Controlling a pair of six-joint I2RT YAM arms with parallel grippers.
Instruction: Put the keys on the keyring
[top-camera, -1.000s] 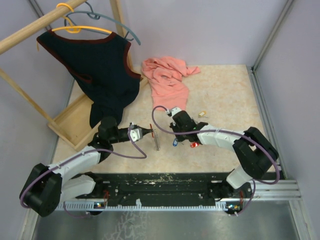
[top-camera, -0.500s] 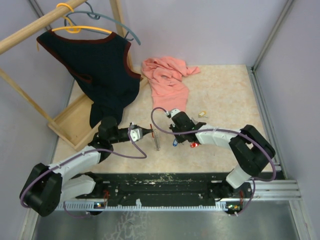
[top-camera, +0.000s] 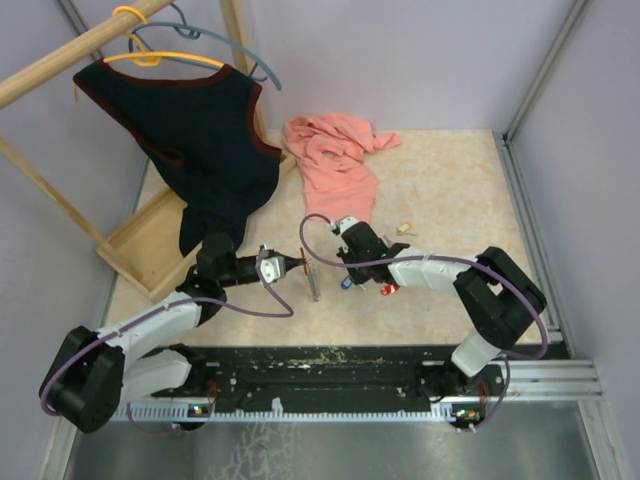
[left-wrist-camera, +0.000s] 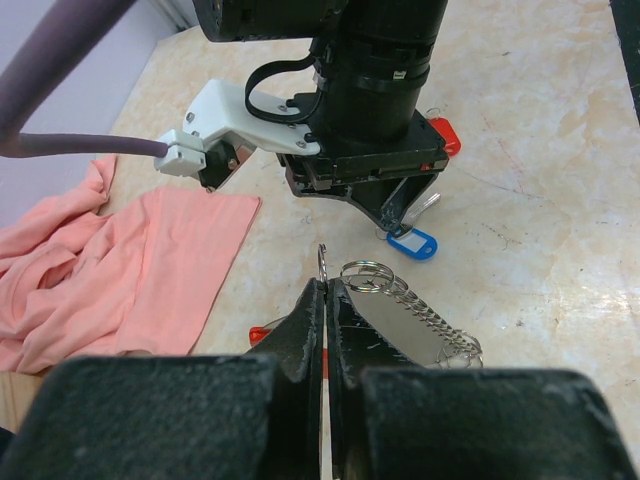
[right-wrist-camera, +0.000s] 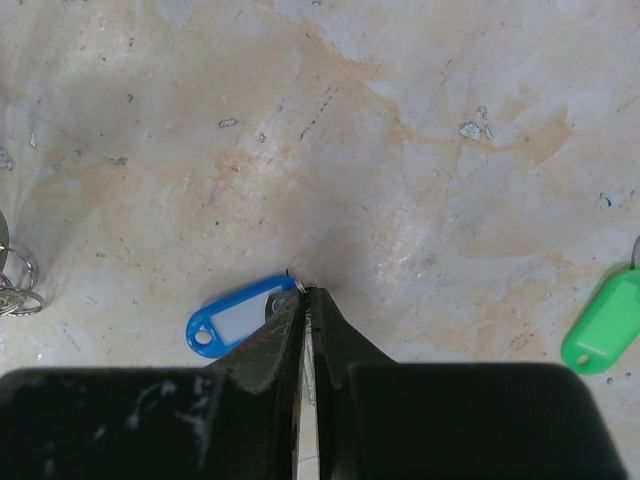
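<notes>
Left gripper: the left gripper (left-wrist-camera: 322, 296) had its jaws pressed flat together on the thin edge of the keyring (left-wrist-camera: 400, 325), a D-shaped loop, red on one side and grey metal on the other, with small wire rings along it.
Keyring position: over the pale marbled table (top-camera: 450, 190), in front of the left arm; contact with the surface could not be told.
Right gripper: the right gripper (right-wrist-camera: 308, 300) had its jaws all but closed, pinching the metal ring end of the blue key (right-wrist-camera: 235, 318), a tiny key with a blue plastic head.
Loose keys: green key (right-wrist-camera: 605, 325), well to the right of the fingertips; red key (top-camera: 388, 290), beside the right wrist; pale yellow key (top-camera: 405, 228), farther back.
Also present: pink cloth (top-camera: 335, 160); dark vest on a hanger (top-camera: 190, 150).
Step in hand (judged): getting a grip on the blue key at the table top.
Handling advice: the left grip should stay rigid; the key's ring should meet the loop's opening squarely, moving slowly, since a skewed approach would push the loop aside.
Change from earlier frame: right gripper and blue key had shifted slightly left, nearer the keyring; left gripper and loose keys had not moved.
</notes>
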